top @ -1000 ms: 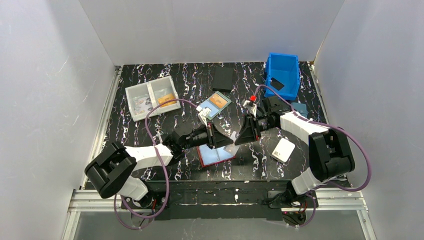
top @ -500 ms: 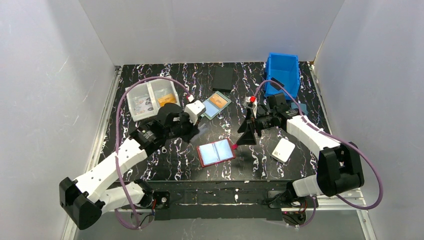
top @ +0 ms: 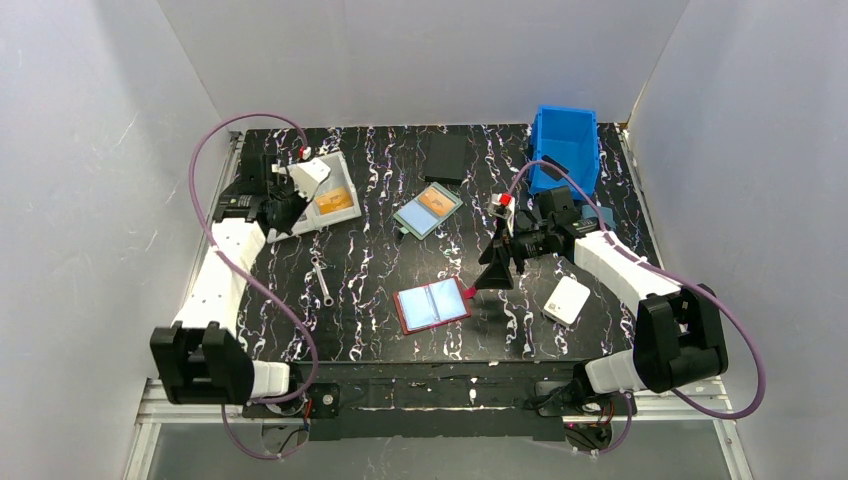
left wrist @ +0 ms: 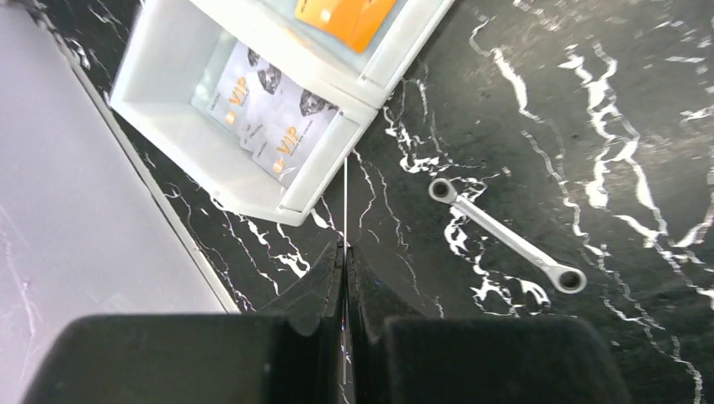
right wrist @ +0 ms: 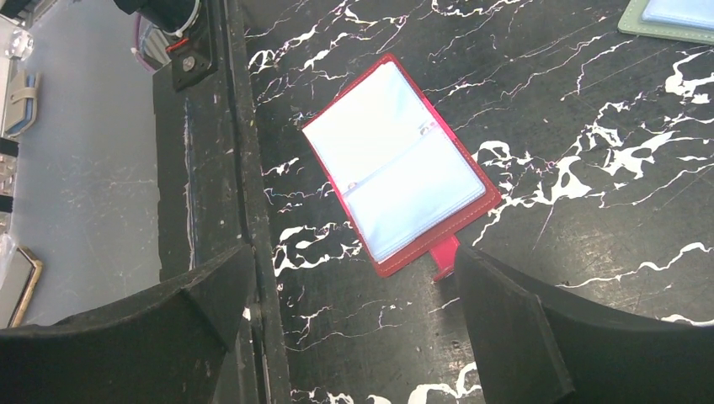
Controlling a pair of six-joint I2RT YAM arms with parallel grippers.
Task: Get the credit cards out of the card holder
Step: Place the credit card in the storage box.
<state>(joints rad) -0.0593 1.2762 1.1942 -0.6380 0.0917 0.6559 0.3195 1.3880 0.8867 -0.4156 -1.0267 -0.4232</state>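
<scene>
Top external view: card holder (top: 432, 306) spread flat on tabletop (top: 380, 260) for pocket access, right end effector (top: 492, 277) wide open by snap tab (right wrist: 444, 255), left end effector (left wrist: 343, 252) pinching edge-on credit card (left wrist: 345, 202) beside white tray (left wrist: 333, 168), likely for drop-off.

Red card holder (top: 432, 306), light-blue inside; black white-veined table (top: 380, 200); blue bin (top: 567, 125).

Pinched between the closed fingers of the left gripper (left wrist: 344, 251), a credit card (left wrist: 345, 198) shows only as an edge-on pale line (its face cannot be read). Ahead of those fingers, the tray (left wrist: 330, 160) and its orange card (left wrist: 345, 13) run off the top edge. Beyond the right gripper (right wrist: 352, 252), the teal case (right wrist: 680, 13) is cropped at the corner.
</scene>
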